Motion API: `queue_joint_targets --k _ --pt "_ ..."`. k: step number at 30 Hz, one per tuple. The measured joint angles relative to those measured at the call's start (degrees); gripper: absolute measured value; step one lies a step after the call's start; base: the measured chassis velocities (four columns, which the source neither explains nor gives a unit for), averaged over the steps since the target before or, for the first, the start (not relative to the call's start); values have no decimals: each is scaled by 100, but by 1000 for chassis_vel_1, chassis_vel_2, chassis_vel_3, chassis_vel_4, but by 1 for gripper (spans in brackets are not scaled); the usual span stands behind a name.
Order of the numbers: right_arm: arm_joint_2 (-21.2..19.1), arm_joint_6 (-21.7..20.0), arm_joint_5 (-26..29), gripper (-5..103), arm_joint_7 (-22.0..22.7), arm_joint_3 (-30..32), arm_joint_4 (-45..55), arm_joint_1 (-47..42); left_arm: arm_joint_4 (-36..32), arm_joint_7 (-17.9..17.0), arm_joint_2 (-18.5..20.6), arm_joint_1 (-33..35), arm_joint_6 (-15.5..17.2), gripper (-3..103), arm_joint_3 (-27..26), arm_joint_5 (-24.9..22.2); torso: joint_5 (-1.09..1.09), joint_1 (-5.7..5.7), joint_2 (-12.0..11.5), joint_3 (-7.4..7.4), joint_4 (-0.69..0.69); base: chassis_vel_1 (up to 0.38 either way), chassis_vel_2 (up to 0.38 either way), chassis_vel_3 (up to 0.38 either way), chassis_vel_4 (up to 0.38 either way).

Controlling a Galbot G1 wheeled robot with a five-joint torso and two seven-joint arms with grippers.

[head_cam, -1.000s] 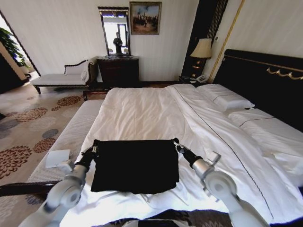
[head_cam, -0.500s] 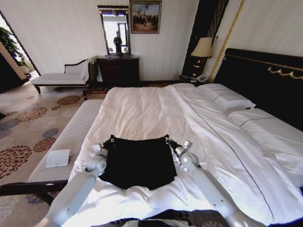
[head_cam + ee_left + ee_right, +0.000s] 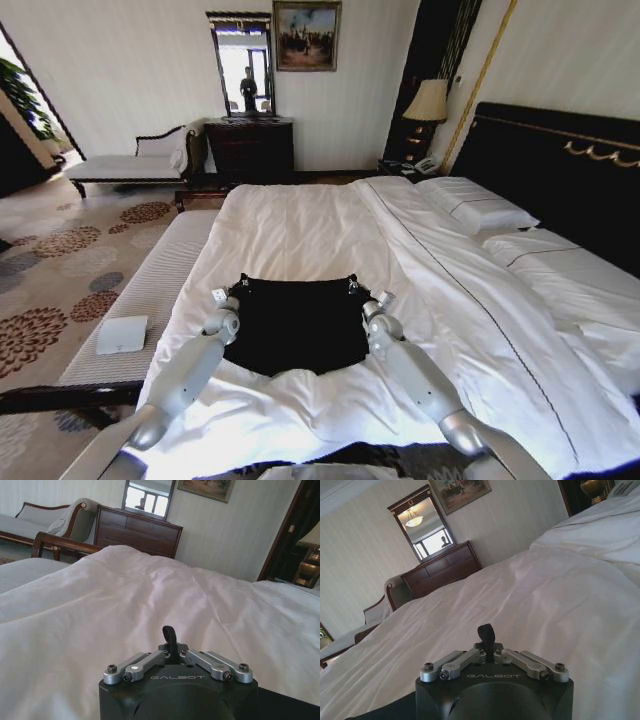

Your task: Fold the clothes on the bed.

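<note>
The clothes are a black top held up by its far corners over the near part of the bed. My left gripper is shut on the top's far left corner, and my right gripper is shut on its far right corner. Both arms reach forward over the white duvet. In the left wrist view the left gripper pinches a small tab of black fabric. The right wrist view shows the right gripper pinching a like tab. No lettering shows on the top.
A pale upholstered bench runs along the bed's left side, with a white flat item on it. Pillows and a tall black headboard lie to the right. A dark dresser stands by the far wall.
Both arms have stretched forward, carrying the top's held edge farther up the bed. The black top now sits farther from me and looks shorter.
</note>
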Motion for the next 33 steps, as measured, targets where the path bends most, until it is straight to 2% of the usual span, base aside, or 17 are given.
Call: queue_joint_targets --k 5,8,9,10,12,14,15,16,17,18,19,20,21,24,26,33 --pt "76 225 -284 1 -34 10 -133 -76 104 76 -79 27 -155 2 -10 92 -1 -2 1 -1 -1 0 0 0 0" --pt "204 532 -492 1 -27 74 -255 -192 250 172 -179 74 -458 2 -82 175 -1 -1 1 -1 -1 0 0 0 0" --pt "272 754 -678 1 -22 108 -338 -256 285 213 -228 121 -579 2 -140 225 -1 -1 1 -1 -1 0 0 0 0" --pt "272 754 -678 1 -22 108 -338 -256 285 213 -228 121 -579 2 -140 225 -1 -1 1 -1 -1 0 0 0 0" --pt "394 1310 -1221 1 -21 168 -551 -391 328 357 -326 254 -960 2 -254 356 0 -1 1 -1 0 0 0 0 0" --pt "486 1711 -1639 1 -21 250 -697 -520 288 424 -387 407 -1177 2 -345 492 0 -1 1 -1 -2 0 0 0 0" --pt "582 2124 -1958 1 -21 351 -834 -673 166 472 -439 591 -1331 2 -461 602 -1 -1 1 -1 -2 0 0 0 0" --pt "582 2124 -1958 1 -21 351 -834 -673 166 472 -439 591 -1331 2 -461 602 -1 -1 1 -1 -2 0 0 0 0" --pt "646 2385 -2123 1 -22 396 -938 -731 124 495 -488 694 -1499 2 -532 658 0 -2 1 -1 -2 0 0 0 0" --pt "730 2746 -2317 1 -23 447 -1095 -768 119 506 -554 786 -1706 2 -596 735 0 -3 2 -2 -1 0 0 0 0" --pt "767 2912 -2395 1 -23 465 -1185 -772 119 508 -589 831 -1806 2 -627 786 -2 -3 2 -2 -1 0 0 0 0" --pt "886 3440 -2666 1 -1 517 -1492 -762 113 508 -683 996 -2076 2 -733 921 -6 -3 2 -3 -2 0 0 0 0" --pt "886 3440 -2666 1 -1 517 -1492 -762 113 508 -683 996 -2076 2 -733 921 -6 -3 2 -3 -2 0 0 0 0" --pt "1069 4057 -3014 1 148 582 -1915 -721 50 502 -753 1207 -2408 2 -797 1045 -9 -3 3 -4 -2 0 0 0 0" --pt "1166 4218 -3385 1 303 679 -1979 -783 -105 494 -775 1389 -2631 2 -809 1157 -8 -3 4 -4 -1 0 0 0 0" --pt "1206 4219 -3809 1 381 773 -1436 -1119 -345 426 -817 1638 -2842 2 -862 1275 3 -2 2 -1 -1 0 0 0 0"
